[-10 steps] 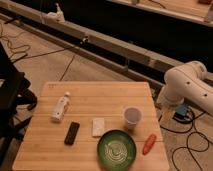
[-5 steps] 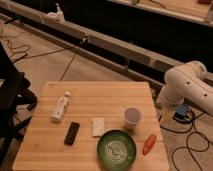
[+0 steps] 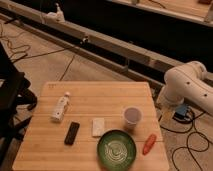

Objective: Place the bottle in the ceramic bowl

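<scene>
Gripper: its state could not be told; it was at the end of the white arm (image 3: 187,87), right of the table (image 3: 100,95). Bottle (image 3: 60,107): lay on the table's left side, long axis near-to-far, cap toward the far edge, angled slightly right. Ceramic bowl (image 3: 116,149): at the front edge, well apart.

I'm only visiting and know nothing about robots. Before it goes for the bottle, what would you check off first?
1. Bottle found: ok, lying on the table, left side.
2. Ceramic bowl free inside: ok, nothing in it.
3. Straight path from bottle to bowl: not ok, the black remote and white block lie between; lift over them.
4. Cup near the bowl: ok if avoided.
5. Gripper ready: cannot tell whether it is open; it is at the end of the white arm, right of the table.
</scene>
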Controlling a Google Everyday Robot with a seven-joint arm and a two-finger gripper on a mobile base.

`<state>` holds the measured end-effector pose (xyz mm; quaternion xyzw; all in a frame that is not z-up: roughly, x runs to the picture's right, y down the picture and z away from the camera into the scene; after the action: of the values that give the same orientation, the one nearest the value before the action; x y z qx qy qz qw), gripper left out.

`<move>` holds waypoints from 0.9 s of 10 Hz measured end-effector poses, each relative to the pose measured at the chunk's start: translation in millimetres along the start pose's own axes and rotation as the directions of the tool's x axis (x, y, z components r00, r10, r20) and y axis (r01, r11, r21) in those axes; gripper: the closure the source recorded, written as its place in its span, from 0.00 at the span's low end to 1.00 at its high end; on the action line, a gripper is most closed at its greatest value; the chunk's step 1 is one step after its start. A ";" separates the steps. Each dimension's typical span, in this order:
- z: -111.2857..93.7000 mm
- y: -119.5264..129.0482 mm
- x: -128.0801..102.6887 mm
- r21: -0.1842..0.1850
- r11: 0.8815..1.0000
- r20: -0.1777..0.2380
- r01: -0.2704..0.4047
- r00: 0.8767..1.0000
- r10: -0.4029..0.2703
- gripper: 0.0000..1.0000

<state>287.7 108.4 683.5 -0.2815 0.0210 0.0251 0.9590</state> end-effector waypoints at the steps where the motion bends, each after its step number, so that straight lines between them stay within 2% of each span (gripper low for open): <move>1: 0.0 0.0 -0.1 0.000 1.000 0.000 0.000 1.000 0.000 0.35; 8: -3.5 -3.5 2.7 0.007 1.000 -0.009 0.003 1.000 -0.003 0.35; 9: -11.8 -18.3 -0.5 0.020 1.000 -0.019 0.024 1.000 -0.024 0.35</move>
<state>287.9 86.7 683.5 -0.2722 0.0268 0.0108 0.9618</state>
